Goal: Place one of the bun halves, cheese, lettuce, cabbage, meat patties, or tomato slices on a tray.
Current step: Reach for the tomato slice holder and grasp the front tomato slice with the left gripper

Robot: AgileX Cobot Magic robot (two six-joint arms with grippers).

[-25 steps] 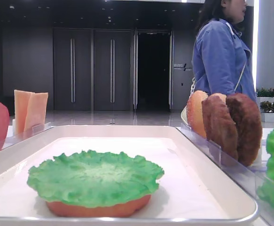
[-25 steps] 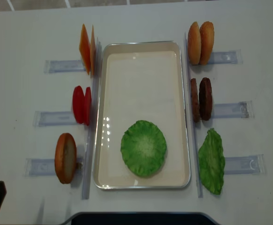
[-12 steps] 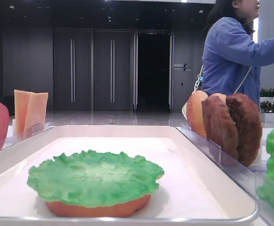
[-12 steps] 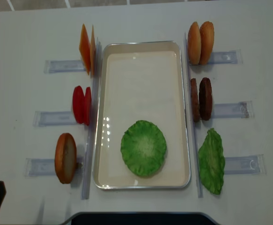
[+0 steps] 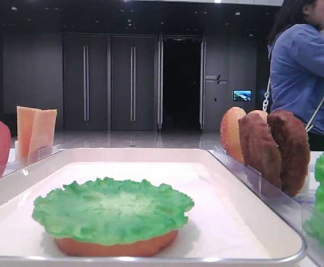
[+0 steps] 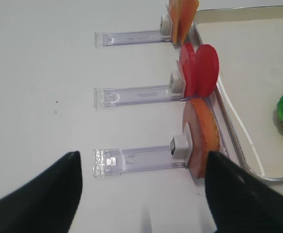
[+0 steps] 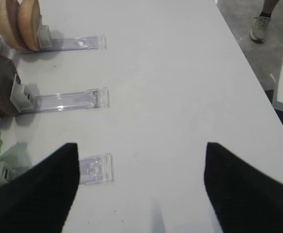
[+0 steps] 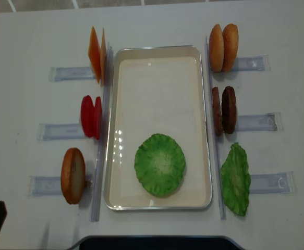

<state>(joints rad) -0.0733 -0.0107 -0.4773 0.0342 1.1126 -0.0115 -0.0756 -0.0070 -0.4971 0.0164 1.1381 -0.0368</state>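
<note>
On the white tray (image 8: 159,52) a green lettuce (image 8: 159,164) lies over an orange bun half (image 5: 114,247). Left of the tray, racks hold upright cheese (image 8: 97,54), tomato slices (image 8: 90,116) and one bun half (image 8: 72,175). To its right stand bun halves (image 8: 223,48), meat patties (image 8: 223,110) and a green cabbage leaf (image 8: 235,179). My left gripper (image 6: 141,194) is open and empty, held back above the near left of the table, well away from the bun half (image 6: 202,138). The right gripper (image 7: 141,184) is open and empty over bare table, right of the cabbage rack.
Clear plastic racks (image 8: 63,73) stick out sideways from both long sides of the tray. The table's right edge (image 7: 248,63) runs close to the right gripper. A person in blue (image 5: 306,72) stands behind the table.
The person in the background has walked to the right. Food, tray and both grippers have not visibly moved.
</note>
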